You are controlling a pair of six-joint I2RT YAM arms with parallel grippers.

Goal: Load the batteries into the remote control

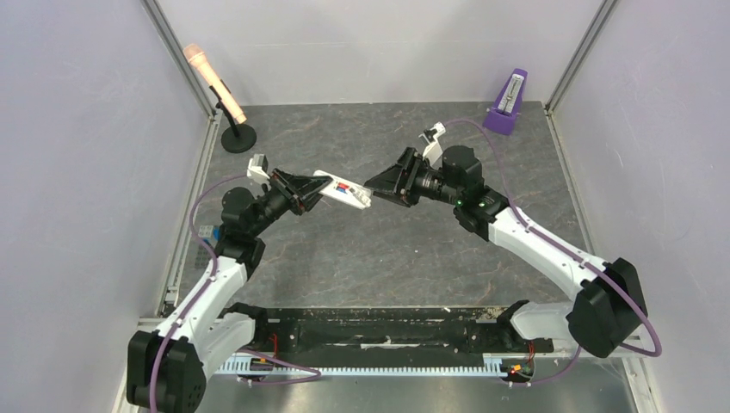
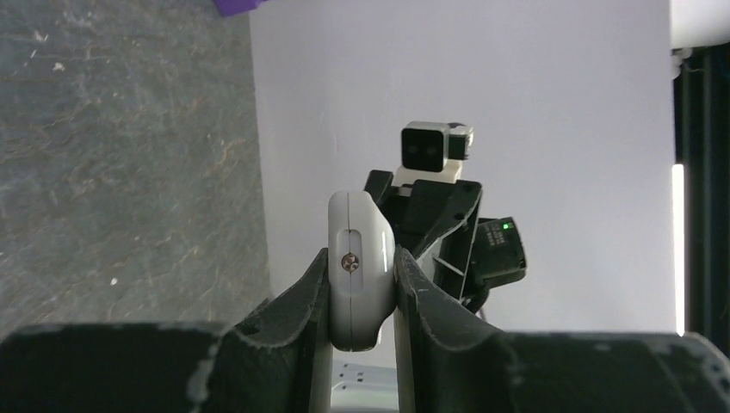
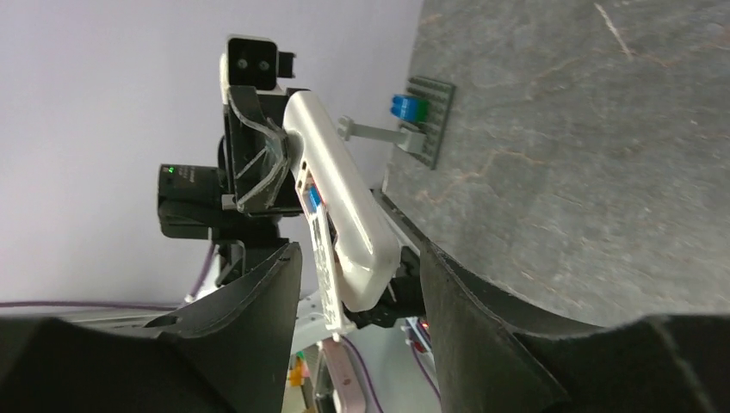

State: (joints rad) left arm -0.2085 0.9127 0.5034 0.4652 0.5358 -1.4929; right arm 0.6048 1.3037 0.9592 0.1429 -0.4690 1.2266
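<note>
Left end effector [image 1: 314, 191] squeezes the remote control [image 1: 346, 191] up off the surface [image 1: 387, 258], bay up w/ batteries [image 1: 343, 188] in — prob. so the right end effector [image 1: 376, 191], fingers wide, can reach it.

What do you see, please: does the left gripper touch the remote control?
Touching. The left wrist view shows the left gripper clamping the remote control, fingers pressed against both sides.

remote [image 2: 360, 258] end-on, bay out of sight | its tail buried in left tool [image 1: 318, 188] | batteries [image 1: 343, 188] mere specks from above | metronome [image 2: 237, 7] clipped at top edge
</note>
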